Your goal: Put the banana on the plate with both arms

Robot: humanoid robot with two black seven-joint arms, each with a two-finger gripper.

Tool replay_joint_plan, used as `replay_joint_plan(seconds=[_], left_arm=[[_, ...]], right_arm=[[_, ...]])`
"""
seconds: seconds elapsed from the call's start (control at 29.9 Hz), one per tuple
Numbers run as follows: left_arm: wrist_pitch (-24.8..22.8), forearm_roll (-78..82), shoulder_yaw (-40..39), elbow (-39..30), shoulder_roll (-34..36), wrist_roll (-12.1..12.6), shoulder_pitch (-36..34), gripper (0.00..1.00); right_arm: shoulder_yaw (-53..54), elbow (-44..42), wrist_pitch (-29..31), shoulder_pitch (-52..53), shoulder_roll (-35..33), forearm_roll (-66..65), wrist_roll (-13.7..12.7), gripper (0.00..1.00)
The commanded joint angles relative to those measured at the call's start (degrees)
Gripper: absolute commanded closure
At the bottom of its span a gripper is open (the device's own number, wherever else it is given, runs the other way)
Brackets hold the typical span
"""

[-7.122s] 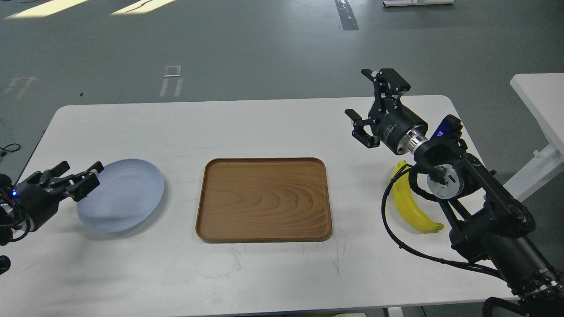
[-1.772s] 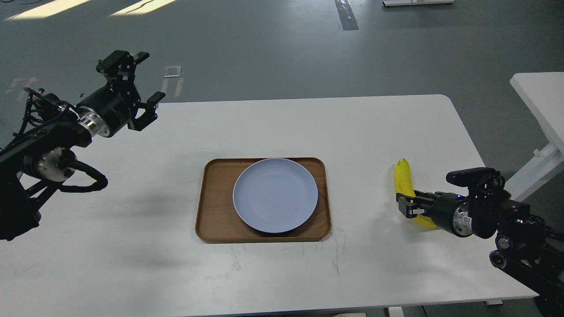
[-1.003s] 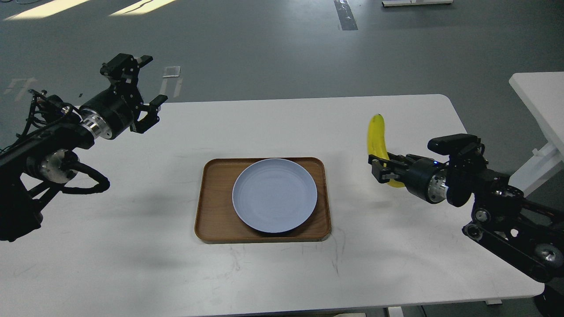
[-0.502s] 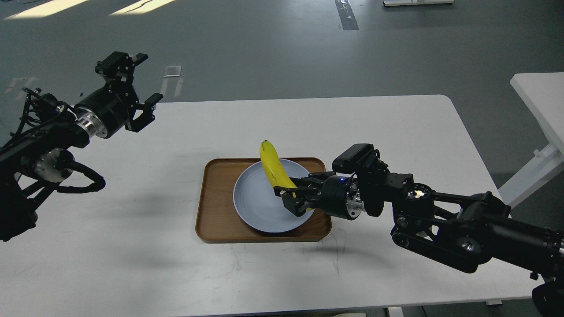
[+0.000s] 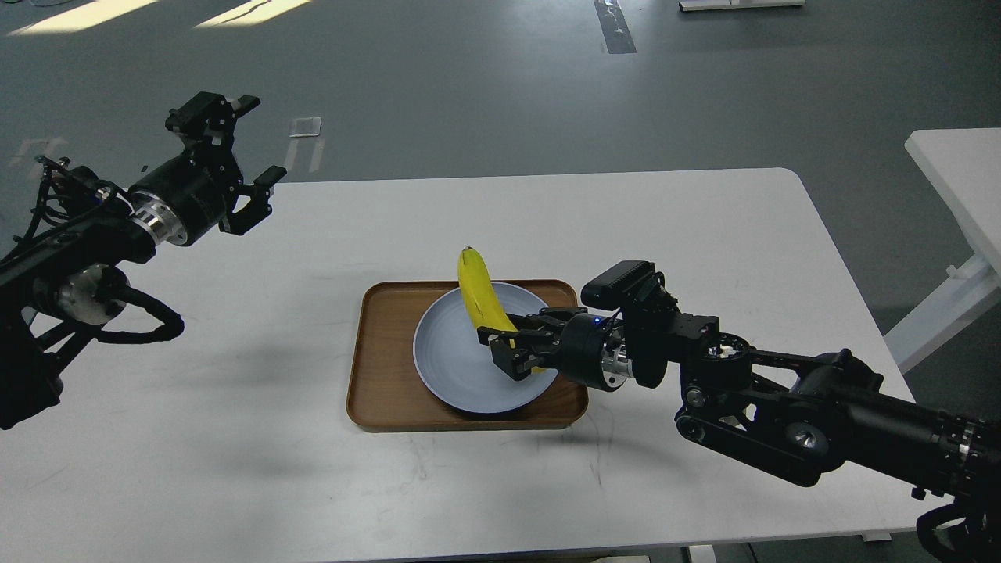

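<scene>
Yellow banana (image 5: pixel 478 293), pinched near its lower end by the right gripper (image 5: pixel 510 349), slants up over the plate (image 5: pixel 448 367), so lower it flat toward the plate's centre before releasing, while the left gripper (image 5: pixel 238 166), fingers spread and empty, hovers far left of the plate.

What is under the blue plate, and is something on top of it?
The plate sits in a brown wooden tray on the white table. Above it, the right gripper holds the banana; whether the banana touches the plate is hidden.
</scene>
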Motion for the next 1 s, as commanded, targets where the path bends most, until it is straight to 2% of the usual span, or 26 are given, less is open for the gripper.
replay_joint_plan(seconds=[0.0,0.3,0.47,0.6,0.74,0.8,0.87,0.97], left_arm=[[-0.4,0.0,0.0,0.0,0.0,0.0,0.0,0.02],[-2.2,0.0,0.0,0.0,-0.6,0.5,0.1,0.02],[-4.8,0.0,0.0,0.0,-0.9,0.0,0.1,0.02],[-5.0,0.0,0.0,0.0,-1.2,0.0,0.1,0.02],[-5.0,0.0,0.0,0.0,-1.7,0.0,0.1,0.02],[-5.0,0.0,0.0,0.0,-1.8,0.0,0.2,0.02],[-5.1,-0.1,-0.1,0.0,-1.8,0.0,0.3,0.02],[-5.1,-0.2,-0.1,0.0,-1.9,0.0,1.0,0.02]], right_arm=[[-0.2,-0.7,-0.7,0.4,1.1,3.8,-0.3,0.00],[2.8,-0.5,-0.5,2.1,-1.2,12.0,-0.8,0.00],[13.2,-1.0,-1.2,2.9,-2.6,18.6,-4.3,0.00],[24.9,-2.3,-2.1,2.5,-3.3,35.5,-5.8,0.00],[28.3,-4.0,-6.0,2.4,-5.0,49.2,-7.0,0.00],[29.2,-4.0,-8.3,2.1,-7.3,60.8,-7.4,0.00],[30.2,-4.0,-8.9,1.2,-8.4,65.5,-7.1,0.00],[33.6,-4.0,-8.8,-2.5,-8.1,65.6,-7.0,0.00]])
